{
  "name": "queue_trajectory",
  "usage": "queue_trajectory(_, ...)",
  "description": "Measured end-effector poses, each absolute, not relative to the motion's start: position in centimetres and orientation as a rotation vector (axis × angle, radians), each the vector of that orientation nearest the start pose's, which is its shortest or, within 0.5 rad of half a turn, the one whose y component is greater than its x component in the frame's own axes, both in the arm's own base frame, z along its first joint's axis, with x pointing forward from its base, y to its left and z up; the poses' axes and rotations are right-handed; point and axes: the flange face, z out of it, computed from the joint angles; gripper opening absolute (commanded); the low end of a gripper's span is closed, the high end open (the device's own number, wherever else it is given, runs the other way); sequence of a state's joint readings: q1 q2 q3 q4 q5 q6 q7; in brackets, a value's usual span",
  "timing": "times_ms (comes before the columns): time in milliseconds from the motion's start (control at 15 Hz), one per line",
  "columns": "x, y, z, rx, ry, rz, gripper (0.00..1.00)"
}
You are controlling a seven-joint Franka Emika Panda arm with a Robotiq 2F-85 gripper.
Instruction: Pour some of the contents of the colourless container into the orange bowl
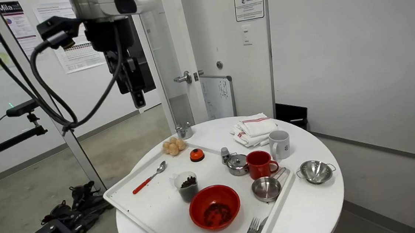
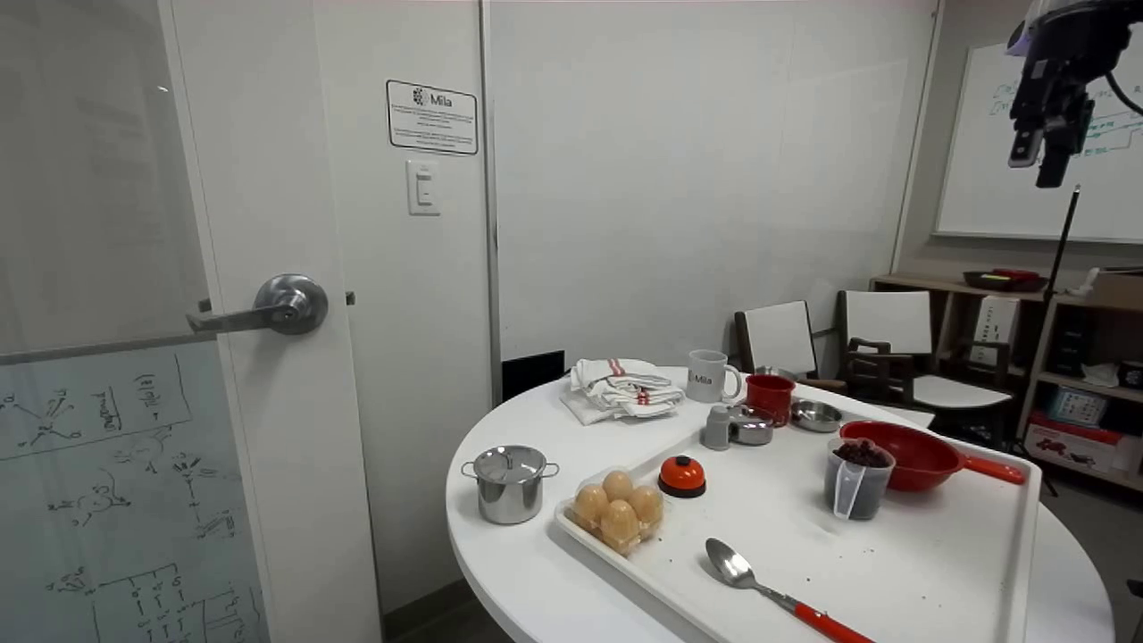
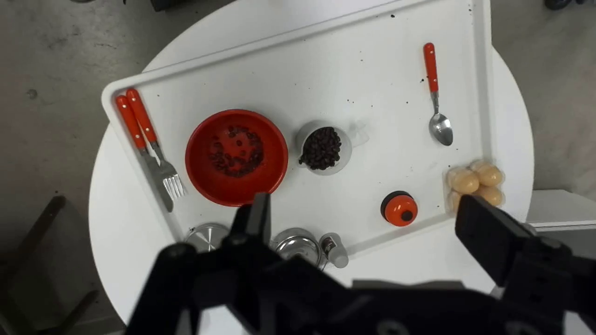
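Observation:
The colourless container (image 1: 188, 191) is a small see-through cup with a handle, standing upright on the tray and holding dark beans. It also shows in an exterior view (image 2: 857, 489) and in the wrist view (image 3: 342, 160). The orange bowl (image 1: 195, 202) is wide and red-orange, right beside the cup, with some dark beans on its bottom. It shows too in an exterior view (image 2: 924, 460) and the wrist view (image 3: 200, 158). My gripper (image 3: 364, 202) is open with nothing between its fingers. It hangs high above the table in both exterior views (image 1: 138, 99) (image 2: 1040, 165).
A white tray (image 3: 288, 39) lies on the round table. It bears a red-handled spoon (image 3: 433, 88), fork and knife (image 3: 139, 121), an orange bell (image 3: 400, 210), eggs (image 3: 465, 180), a shaker (image 3: 334, 250), steel pots and a red mug (image 1: 259, 166). Cloths (image 1: 255, 129) and a grey mug (image 1: 280, 144) stand behind.

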State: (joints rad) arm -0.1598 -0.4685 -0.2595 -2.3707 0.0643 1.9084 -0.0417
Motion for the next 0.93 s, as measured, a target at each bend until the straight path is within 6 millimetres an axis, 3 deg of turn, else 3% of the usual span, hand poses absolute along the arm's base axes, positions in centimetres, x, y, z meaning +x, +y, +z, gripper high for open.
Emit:
queue_trajectory(533, 41.2, -7.3, 49.2, -2.917, 1.104, -0.16, 1.0)
queue_trajectory(933, 41.4, -3.5, 46.3, -2.849, 1.479, -0.249, 1.0)
